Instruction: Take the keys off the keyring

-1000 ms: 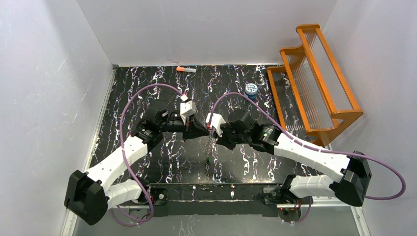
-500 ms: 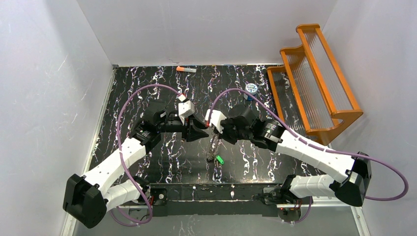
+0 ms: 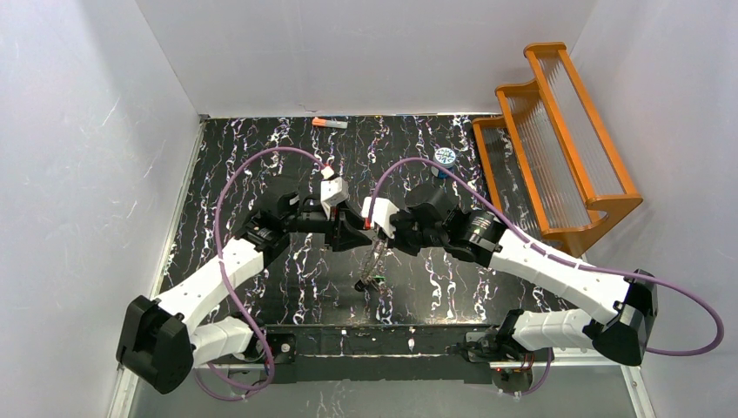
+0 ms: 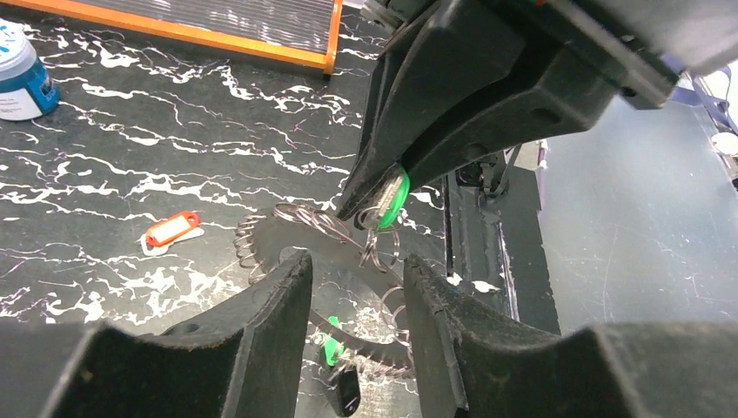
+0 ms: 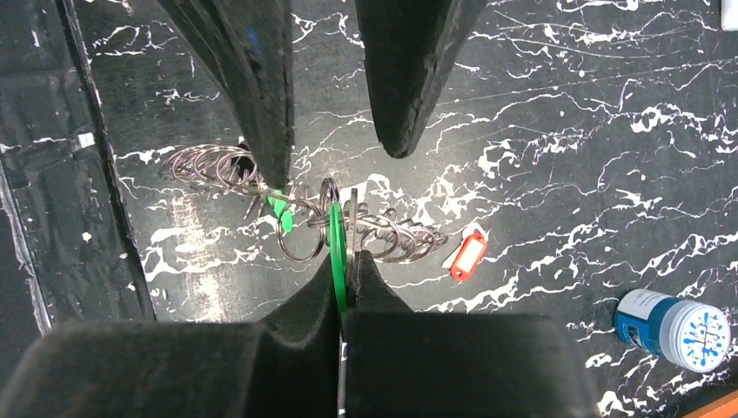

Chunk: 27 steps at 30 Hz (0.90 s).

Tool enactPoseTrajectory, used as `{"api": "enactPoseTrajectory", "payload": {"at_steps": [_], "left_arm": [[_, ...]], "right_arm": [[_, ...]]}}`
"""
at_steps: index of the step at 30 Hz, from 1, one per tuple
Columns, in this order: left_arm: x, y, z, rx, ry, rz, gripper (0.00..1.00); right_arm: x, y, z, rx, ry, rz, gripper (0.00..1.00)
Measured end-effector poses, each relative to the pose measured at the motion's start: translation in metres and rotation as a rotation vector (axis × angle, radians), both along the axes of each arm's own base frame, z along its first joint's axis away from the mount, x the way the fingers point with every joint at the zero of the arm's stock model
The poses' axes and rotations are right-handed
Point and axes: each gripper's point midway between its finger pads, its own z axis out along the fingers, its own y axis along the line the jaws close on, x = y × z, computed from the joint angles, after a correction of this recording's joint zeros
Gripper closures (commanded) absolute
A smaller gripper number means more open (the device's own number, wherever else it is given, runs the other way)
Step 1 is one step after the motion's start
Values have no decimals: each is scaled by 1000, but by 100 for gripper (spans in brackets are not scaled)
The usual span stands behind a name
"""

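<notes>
My right gripper (image 5: 348,257) is shut on a green key (image 5: 337,261) and holds the keyring (image 4: 291,239) off the table by it; it also shows in the top view (image 3: 376,228). The ring is dark grey with many wire loops and hangs edge-on (image 3: 375,266). A second green key (image 4: 331,341) hangs at its lower part. A red key (image 4: 171,228) lies on the table beside the loops; I cannot tell whether it is attached. My left gripper (image 4: 357,266) is open, its jaws level with the ring and close on either side, touching nothing.
A blue-and-white canister (image 3: 445,158) stands at the back right, next to an orange rack (image 3: 557,131). An orange-and-grey stick (image 3: 329,124) lies at the far edge. The table's black front rail (image 3: 409,340) runs just below the hanging ring.
The right gripper has lifted the ring by the green key, so it now hangs from the jaws. The left gripper has opened and edged closer to the ring.
</notes>
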Motion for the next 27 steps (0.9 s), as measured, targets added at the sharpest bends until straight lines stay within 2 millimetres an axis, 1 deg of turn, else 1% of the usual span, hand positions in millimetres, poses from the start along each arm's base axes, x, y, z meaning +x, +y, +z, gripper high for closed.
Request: {"api": "enactPoseTrajectory", "payload": {"at_steps": [3, 8, 10, 13, 19, 27], "left_arm": [[0, -2, -5, 5, 20, -15, 62], [-5, -6, -7, 4, 32, -43, 69], [-7, -6, -6, 1, 34, -53, 73], [-10, -7, -6, -1, 45, -61, 84], [-14, -8, -7, -1, 65, -78, 100], [-12, -7, -8, 14, 42, -74, 100]], "right_arm": [[-2, 2, 2, 7, 2, 14, 99], [-5, 3, 2, 8, 16, 33, 99], [-7, 4, 2, 7, 22, 40, 99], [-7, 7, 2, 9, 27, 47, 99], [-8, 7, 1, 7, 32, 51, 99], [0, 1, 0, -10, 9, -3, 99]]}}
